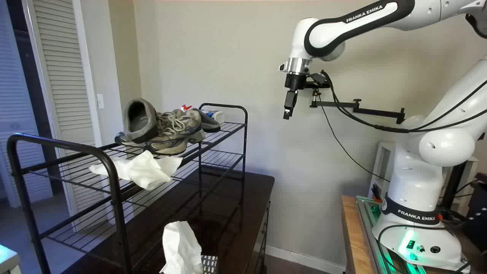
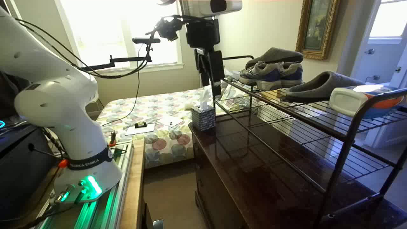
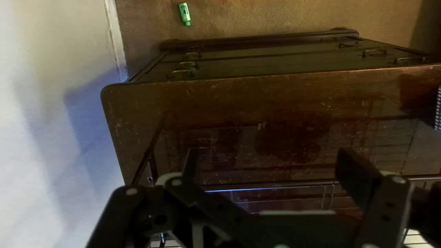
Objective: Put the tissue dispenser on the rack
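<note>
The tissue dispenser (image 2: 203,119), a black-and-white speckled box with a white tissue on top, stands on the dark dresser beside the rack (image 2: 349,133). It is cut off at the bottom of an exterior view (image 1: 210,263) and at the right edge of the wrist view (image 3: 438,110). The black two-tier wire rack also shows in an exterior view (image 1: 120,213). My gripper (image 1: 288,113) hangs high, well apart from the dispenser, though it overlaps the tissue in an exterior view (image 2: 212,89). In the wrist view its fingers (image 3: 270,155) are wide apart with nothing between them.
The rack's top tier holds grey shoes (image 1: 175,131), a white cloth (image 1: 139,169) and a wipes container (image 2: 346,101). The dresser (image 2: 235,168) stands under the rack. A bed (image 2: 152,108) is behind, and a wall (image 1: 266,152) is close to the arm.
</note>
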Controlling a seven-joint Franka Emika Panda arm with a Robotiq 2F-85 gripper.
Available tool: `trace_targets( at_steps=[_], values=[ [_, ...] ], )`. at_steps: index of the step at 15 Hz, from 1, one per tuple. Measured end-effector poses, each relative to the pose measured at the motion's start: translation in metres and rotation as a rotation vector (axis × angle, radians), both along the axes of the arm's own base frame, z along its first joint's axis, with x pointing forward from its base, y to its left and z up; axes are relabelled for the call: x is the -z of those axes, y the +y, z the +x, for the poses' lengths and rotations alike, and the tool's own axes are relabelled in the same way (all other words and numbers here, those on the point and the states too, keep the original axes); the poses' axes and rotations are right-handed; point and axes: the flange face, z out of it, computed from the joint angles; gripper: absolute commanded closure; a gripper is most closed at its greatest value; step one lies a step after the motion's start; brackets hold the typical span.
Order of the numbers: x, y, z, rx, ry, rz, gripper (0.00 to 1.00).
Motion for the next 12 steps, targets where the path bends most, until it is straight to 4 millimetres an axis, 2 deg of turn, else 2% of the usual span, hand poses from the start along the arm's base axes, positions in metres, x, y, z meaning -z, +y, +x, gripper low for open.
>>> trace_targets(
  at_steps=[7,9,12],
  values=[
    [0.002,0.004,0.0,-0.001,0.003,0.007,0.0],
    [0.009,0.02,0.0,0.01,0.015,0.029,0.0],
    [0.028,0.061,-0.01,0.035,0.048,0.054,0.0]
  ],
)
